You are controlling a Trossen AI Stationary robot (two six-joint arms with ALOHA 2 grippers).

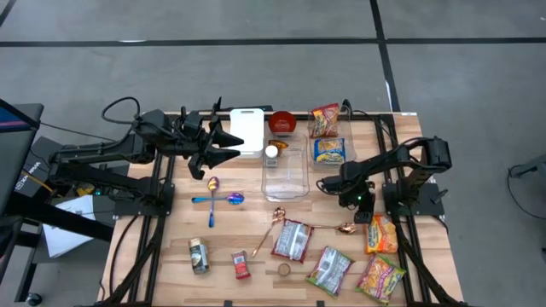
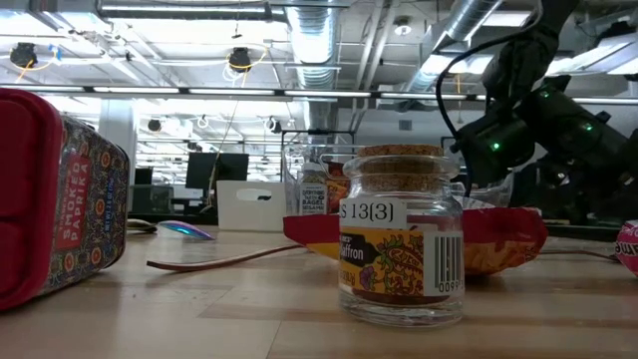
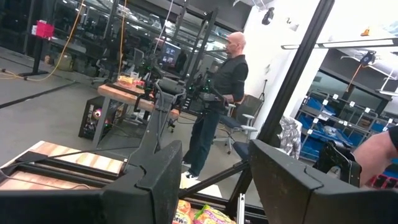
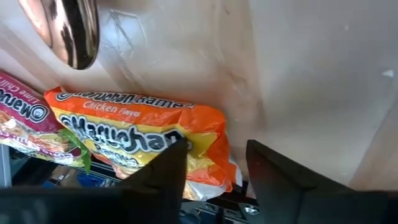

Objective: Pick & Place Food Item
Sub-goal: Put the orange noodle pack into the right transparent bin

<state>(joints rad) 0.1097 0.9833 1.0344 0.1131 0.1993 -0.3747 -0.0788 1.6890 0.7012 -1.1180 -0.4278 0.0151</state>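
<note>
Desk mid-front cluttered; clear container (image 1: 285,169) blocks centre; packets (image 1: 380,234) crowd right front; spoons (image 1: 217,199) litter left.

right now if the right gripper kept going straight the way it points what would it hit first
Most likely the orange Maruchan chicken ramen packet: the right gripper hangs open just above its end, fingers pointing down at it. Depth is unclear, so it could reach bare table beside it.
</note>
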